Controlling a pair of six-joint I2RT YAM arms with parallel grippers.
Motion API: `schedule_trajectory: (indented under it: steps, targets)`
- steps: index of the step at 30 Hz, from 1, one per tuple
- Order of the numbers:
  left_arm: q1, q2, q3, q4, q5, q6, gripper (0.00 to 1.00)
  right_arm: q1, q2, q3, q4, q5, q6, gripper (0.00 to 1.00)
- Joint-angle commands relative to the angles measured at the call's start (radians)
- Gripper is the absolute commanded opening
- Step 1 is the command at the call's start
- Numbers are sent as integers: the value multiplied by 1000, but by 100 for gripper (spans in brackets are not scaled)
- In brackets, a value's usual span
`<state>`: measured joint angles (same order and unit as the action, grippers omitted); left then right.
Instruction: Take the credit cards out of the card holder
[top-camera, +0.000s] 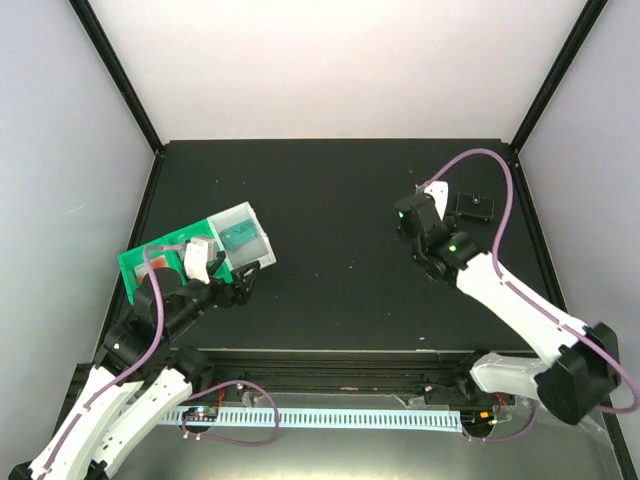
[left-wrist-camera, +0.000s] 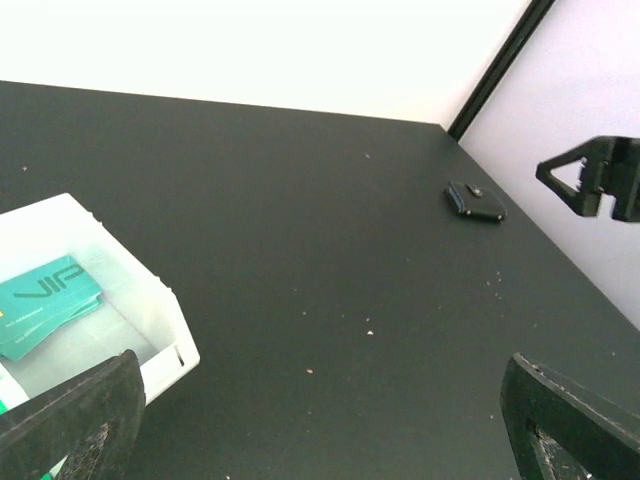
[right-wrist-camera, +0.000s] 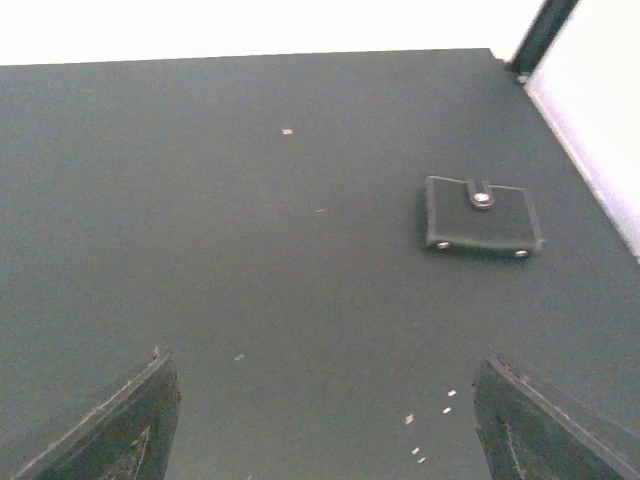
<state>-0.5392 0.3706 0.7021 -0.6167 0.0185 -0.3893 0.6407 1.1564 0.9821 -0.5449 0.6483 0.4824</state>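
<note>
- Top view: the card holder (top-camera: 474, 207) is seen folded shut on the bench (top-camera: 340, 230), far out at 2 o'clock. The right end effector (top-camera: 432, 196) is held near it, at its 9 o'clock, not touching. The left end effector (top-camera: 243, 282) is held beside the tray (top-camera: 145, 262), at its lower right.
- Left wrist view: the left end effector (left-wrist-camera: 320, 365) is spread wide and nothing is held. A green card (left-wrist-camera: 45, 300) is seen in the tray's clear bin.
- Right wrist view: the right end effector (right-wrist-camera: 325, 360) is spread wide and nothing is gripped. The card holder (right-wrist-camera: 482, 217) is laid flat at 1 o'clock.
</note>
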Motion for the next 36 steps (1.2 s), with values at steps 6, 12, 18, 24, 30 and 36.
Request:
schedule_trajectory:
  steps: [6, 12, 18, 24, 30, 36]
  targets:
    - [-7, 39, -5, 4, 36, 45, 99, -219, 334, 173, 65, 126, -139, 68]
    - [-7, 25, -6, 12, 51, 49, 99, -322, 562, 296, 27, 123, -190, 53]
    - [-5, 2, -16, 29, 74, 56, 99, -376, 775, 456, -51, 129, -244, 41]
    - [-4, -9, -16, 30, 86, 60, 99, -421, 920, 561, -96, 195, -274, 39]
    - [-4, -7, -21, 41, 124, 66, 99, -477, 985, 588, -95, 182, -295, 37]
    - [-5, 9, -22, 41, 137, 64, 99, -491, 1055, 609, -56, 84, -352, 36]
